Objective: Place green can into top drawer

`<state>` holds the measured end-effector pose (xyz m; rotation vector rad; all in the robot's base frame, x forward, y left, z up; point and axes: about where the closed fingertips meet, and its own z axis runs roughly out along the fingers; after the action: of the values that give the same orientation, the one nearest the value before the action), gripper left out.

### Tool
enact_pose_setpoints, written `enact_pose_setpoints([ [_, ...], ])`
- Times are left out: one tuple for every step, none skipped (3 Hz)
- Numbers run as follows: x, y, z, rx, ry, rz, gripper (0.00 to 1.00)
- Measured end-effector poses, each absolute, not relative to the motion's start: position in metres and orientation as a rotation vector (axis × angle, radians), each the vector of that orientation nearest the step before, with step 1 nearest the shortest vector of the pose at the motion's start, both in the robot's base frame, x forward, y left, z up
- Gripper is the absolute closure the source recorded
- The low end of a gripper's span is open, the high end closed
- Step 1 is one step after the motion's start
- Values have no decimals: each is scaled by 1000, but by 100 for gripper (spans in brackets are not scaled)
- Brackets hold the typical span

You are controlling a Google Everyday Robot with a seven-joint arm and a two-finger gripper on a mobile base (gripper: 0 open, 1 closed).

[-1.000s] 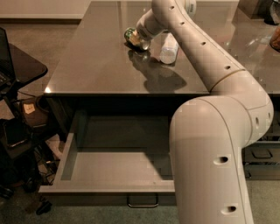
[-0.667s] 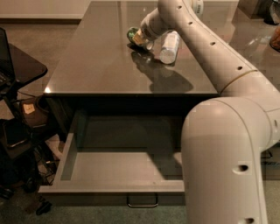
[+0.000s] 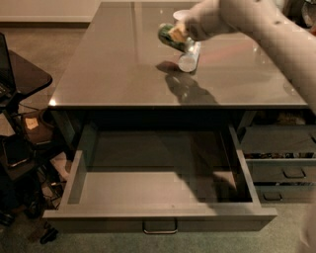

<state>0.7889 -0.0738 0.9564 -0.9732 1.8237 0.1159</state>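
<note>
The green can is tilted in my gripper, which is shut on it and holds it above the grey tabletop at the far middle. The can's shadow falls on the table just below it. My pale arm comes in from the upper right. The top drawer is pulled wide open under the table's front edge. It has grey walls, nothing inside, and a thin metal handle on its front. The gripper and can are well behind and above the drawer.
A white bottle lies on the table right under the gripper. A pale round object sits behind it. Narrower grey drawers stand at the right, one slightly open. A black stand and cables are at the left.
The gripper has lifted the green can off the tabletop, to just above the white bottle, which stays lying on the table. The arm has shifted and hides less of the drawer.
</note>
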Motion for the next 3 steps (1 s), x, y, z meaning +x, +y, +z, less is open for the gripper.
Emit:
enact_pose_setpoints([
  [710,-71,986,-987,1752,180,100],
  [640,-78,970,-1023,1763,273,100],
  [630,-122,971,-947,1791,253,100],
])
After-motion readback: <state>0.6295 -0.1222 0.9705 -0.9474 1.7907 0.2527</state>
